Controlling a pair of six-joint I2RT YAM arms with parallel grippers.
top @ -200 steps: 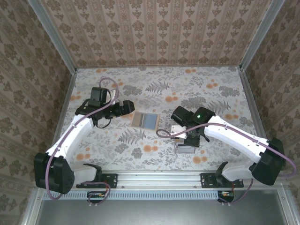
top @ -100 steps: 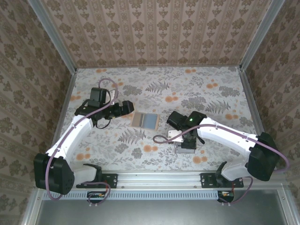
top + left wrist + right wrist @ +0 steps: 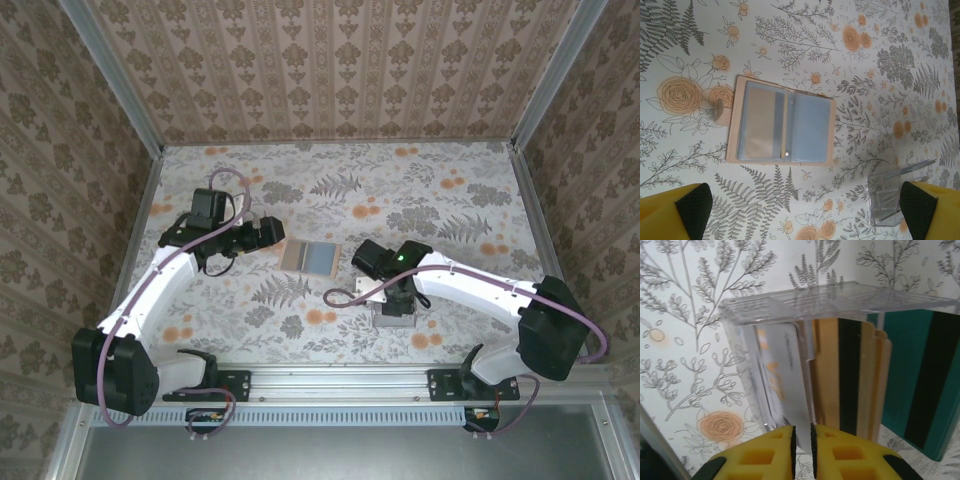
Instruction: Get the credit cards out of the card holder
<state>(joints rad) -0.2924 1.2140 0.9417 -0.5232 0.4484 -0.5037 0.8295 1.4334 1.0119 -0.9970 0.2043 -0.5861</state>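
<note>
Card holder (image 3: 782, 125) lies open and flat on the table (image 3: 880, 75) under the left gripper (image 3: 805, 206), whose fingers are spread wide. The yellow card (image 3: 827, 375) and teal card (image 3: 900, 370) stand upright in the clear box (image 3: 840, 300). Right gripper (image 3: 802, 437) fingers are nearly together at the pale card (image 3: 780, 375); a pinch cannot be told, but any drag on retreat may pull that card or tip the box, and its orange print is unreadable.

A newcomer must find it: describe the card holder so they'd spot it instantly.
Start midway across the floral table. The card holder lies open and flat there, left of the clear plastic box. It alone has tan edges and grey-blue lining.
</note>
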